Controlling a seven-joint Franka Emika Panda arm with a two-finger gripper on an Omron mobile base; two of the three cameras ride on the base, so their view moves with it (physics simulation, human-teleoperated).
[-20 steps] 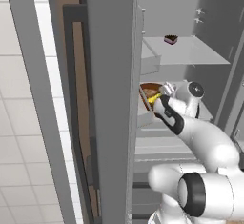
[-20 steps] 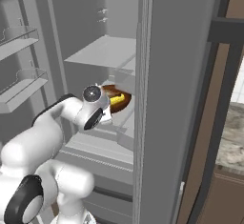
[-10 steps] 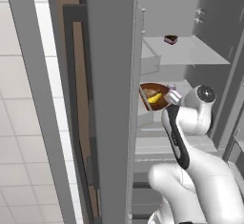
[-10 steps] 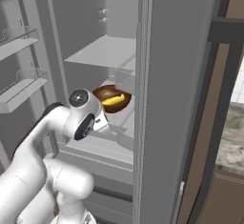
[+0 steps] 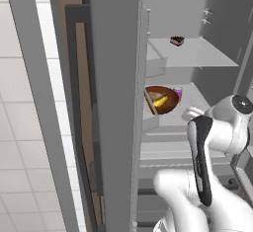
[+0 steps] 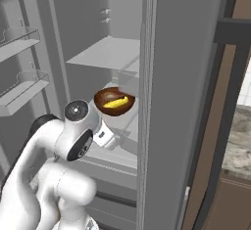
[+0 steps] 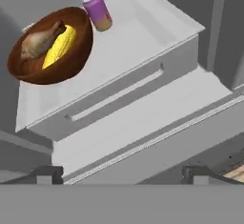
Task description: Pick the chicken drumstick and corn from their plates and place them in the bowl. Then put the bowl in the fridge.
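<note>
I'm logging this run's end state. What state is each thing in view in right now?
fridge: door open.
bowl: upright on a fridge shelf, holding both foods, not gripped.
chicken drumstick: lying in the bowl.
corn: lying in the bowl beside the drumstick.
purple can: upright beside the bowl.
gripper: open, empty, clear of the bowl.

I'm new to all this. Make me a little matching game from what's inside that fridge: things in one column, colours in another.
Things:
1. bowl
2. corn
3. drumstick
4. can

Colours:
A. purple with an orange base
B. bright yellow
C. reddish-brown
D. pale golden-brown

Pairs: 1-C, 2-B, 3-D, 4-A
</note>
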